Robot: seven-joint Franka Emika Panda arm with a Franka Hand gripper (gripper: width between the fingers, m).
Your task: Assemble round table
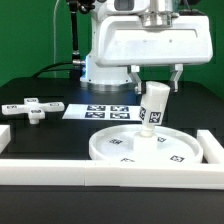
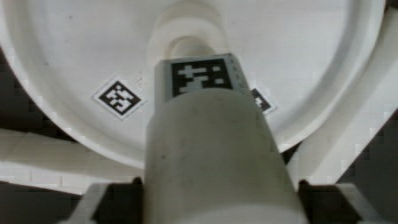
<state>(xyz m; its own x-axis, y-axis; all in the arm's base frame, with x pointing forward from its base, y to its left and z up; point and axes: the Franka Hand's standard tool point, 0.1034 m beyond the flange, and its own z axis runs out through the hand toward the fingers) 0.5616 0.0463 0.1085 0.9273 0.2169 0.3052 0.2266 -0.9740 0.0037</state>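
Leg (image 1: 153,107) seemingly in disc (image 1: 112,146), hand-held (image 1: 156,79).

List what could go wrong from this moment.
1. The cylinder leg leans in the exterior view while its lower end meets the round disc; it could jam or cross-thread at the centre.
2. The gripper holds the leg near its top, so it may slip or twist.
3. Pushing could slide the disc.

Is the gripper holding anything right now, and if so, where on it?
Yes. The gripper holds the cylinder leg by its upper end, tilted, with its lower end on the round disc.
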